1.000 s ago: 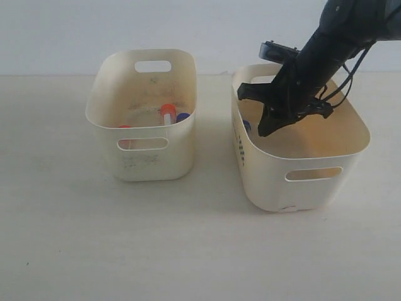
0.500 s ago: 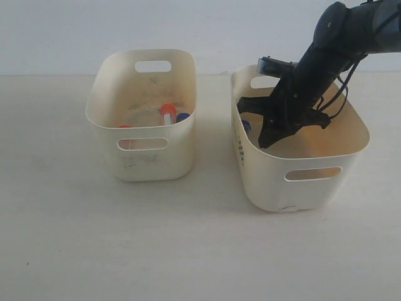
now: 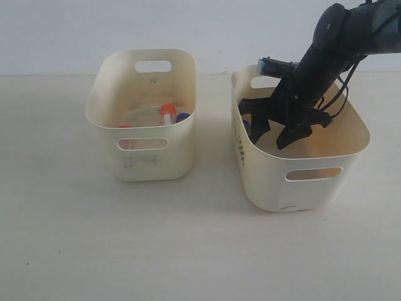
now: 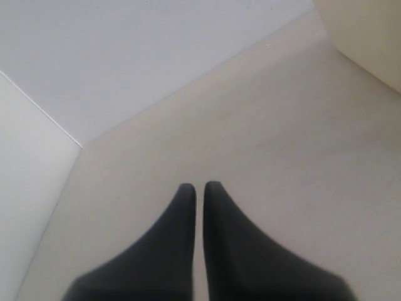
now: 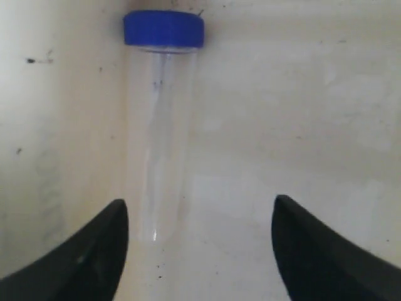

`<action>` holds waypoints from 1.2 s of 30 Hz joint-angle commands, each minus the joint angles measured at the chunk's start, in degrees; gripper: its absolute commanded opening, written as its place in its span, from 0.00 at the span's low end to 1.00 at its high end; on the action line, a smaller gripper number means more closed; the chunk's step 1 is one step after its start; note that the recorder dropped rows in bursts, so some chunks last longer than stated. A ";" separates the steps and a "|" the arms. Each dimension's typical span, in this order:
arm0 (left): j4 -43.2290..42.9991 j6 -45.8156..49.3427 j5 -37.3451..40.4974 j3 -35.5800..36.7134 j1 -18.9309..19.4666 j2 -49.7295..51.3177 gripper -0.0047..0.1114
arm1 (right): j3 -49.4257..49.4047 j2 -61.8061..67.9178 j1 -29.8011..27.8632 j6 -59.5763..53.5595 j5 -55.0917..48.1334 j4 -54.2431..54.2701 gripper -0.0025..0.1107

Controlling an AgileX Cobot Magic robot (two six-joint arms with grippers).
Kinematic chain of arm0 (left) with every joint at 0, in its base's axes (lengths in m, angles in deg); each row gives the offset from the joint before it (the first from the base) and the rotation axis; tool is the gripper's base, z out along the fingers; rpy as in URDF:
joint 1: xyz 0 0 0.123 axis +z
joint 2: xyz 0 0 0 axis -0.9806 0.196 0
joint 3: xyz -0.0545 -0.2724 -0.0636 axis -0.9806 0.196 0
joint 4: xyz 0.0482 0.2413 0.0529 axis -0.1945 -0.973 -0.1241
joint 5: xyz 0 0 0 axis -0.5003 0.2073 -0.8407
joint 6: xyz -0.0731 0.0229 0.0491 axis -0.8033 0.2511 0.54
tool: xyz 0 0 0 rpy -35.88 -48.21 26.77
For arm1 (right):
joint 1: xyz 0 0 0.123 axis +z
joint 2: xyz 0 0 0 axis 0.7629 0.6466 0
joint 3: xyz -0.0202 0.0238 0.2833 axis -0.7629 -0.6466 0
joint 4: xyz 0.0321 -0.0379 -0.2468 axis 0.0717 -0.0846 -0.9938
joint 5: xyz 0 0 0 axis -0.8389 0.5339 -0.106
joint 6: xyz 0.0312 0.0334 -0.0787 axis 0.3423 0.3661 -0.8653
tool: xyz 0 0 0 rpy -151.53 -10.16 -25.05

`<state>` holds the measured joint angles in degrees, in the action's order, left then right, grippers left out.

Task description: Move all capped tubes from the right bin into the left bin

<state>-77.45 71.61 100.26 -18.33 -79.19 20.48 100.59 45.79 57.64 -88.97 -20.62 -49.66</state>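
Note:
Inside the right bin [image 3: 269,182] my right gripper [image 3: 270,140] hangs open and holds nothing. A clear capped tube with a blue cap [image 5: 163,29] lies on the bin floor [image 5: 301,125] along the side wall, its rounded end close to one fingertip [image 5: 116,216]; the exterior view shows only its blue cap [image 3: 246,125]. The left bin [image 3: 150,164] holds an orange-capped tube [image 3: 167,110], a blue-capped one [image 3: 182,116] and a red-capped one [image 3: 124,128]. My left gripper [image 4: 199,185] is shut, empty, above bare table, outside the exterior view.
Both bins stand on a pale table [image 3: 188,251] with a gap between them. A white wall [image 3: 188,25] runs behind. In the left wrist view a cream bin corner [image 4: 369,31] shows at the frame's edge.
My right gripper, shut a moment ago, has opened inside the right bin after sinking slightly. The tubes and bins have not moved.

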 commanded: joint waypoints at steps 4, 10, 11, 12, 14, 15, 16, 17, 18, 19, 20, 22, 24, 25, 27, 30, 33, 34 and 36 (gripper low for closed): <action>0.16 0.04 -0.28 -0.22 -0.06 0.20 0.08 | 0.08 0.11 -0.04 -0.74 1.42 -0.18 0.69; 0.16 0.04 -0.28 -0.22 -0.06 0.20 0.08 | 0.08 0.61 -0.04 -0.48 1.55 0.29 0.69; 0.16 0.04 -0.28 -0.22 -0.06 0.20 0.08 | 0.08 0.87 -0.04 -0.06 1.44 0.29 0.69; 0.16 0.04 -0.28 -0.22 -0.06 0.20 0.08 | 0.08 1.43 -0.04 -0.09 1.18 0.29 0.69; 0.16 0.04 -0.28 -0.22 -0.06 0.20 0.08 | 0.08 1.96 -0.04 -0.09 1.19 0.42 0.69; 0.16 0.04 -0.28 -0.22 -0.06 0.20 0.08 | 0.08 2.24 -0.04 -0.09 1.30 0.42 0.69; 0.16 0.04 -0.28 -0.22 -0.06 0.20 0.08 | 0.08 2.24 -0.04 -0.09 1.40 0.42 0.69; 0.16 0.04 -0.28 -0.22 -0.06 0.20 0.08 | 0.08 2.24 -0.04 -0.09 1.40 0.42 0.69; 0.16 0.04 -0.28 -0.22 -0.06 0.20 0.08 | 0.08 2.24 -0.04 -0.09 1.54 0.42 0.69; 0.16 0.04 -0.28 -0.22 -0.06 0.20 0.08 | 0.08 2.13 -0.04 -0.09 1.55 0.42 0.69; 0.16 0.04 -0.28 -0.22 -0.06 0.20 0.08 | 0.08 2.13 -0.04 -0.09 1.66 0.42 0.69; 0.16 0.04 -0.28 -0.22 -0.06 0.20 0.08 | 0.08 2.13 -0.04 0.00 2.36 0.42 0.69; 0.16 0.04 -0.28 -0.22 -0.06 0.20 0.08 | 0.08 2.13 -0.04 0.00 2.90 0.42 0.69; 0.16 0.04 -0.28 -0.22 -0.06 0.20 0.08 | 0.08 2.13 -0.04 0.00 2.89 0.30 0.69; 0.16 0.04 -0.28 -0.22 -0.06 0.20 0.08 | 0.08 2.13 -0.04 -0.11 3.67 0.16 0.69; 0.16 0.04 -0.28 -0.22 -0.06 0.20 0.08 | 0.08 2.13 -0.04 -0.31 3.43 0.06 0.69; 0.16 0.04 -0.28 -0.22 -0.06 0.20 0.08 | 0.18 2.13 -0.04 -0.31 3.55 0.06 0.69; 0.16 0.04 -0.28 -0.22 -0.06 0.20 0.08 | 0.19 2.13 -0.04 -0.22 3.43 0.06 0.69; 0.16 0.04 -0.28 -0.22 -0.06 0.20 0.08 | 0.19 2.13 -0.04 -0.21 3.16 0.06 0.69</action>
<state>-77.45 71.61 100.26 -18.33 -79.19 20.48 100.59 48.27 57.64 -88.89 -17.60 -49.42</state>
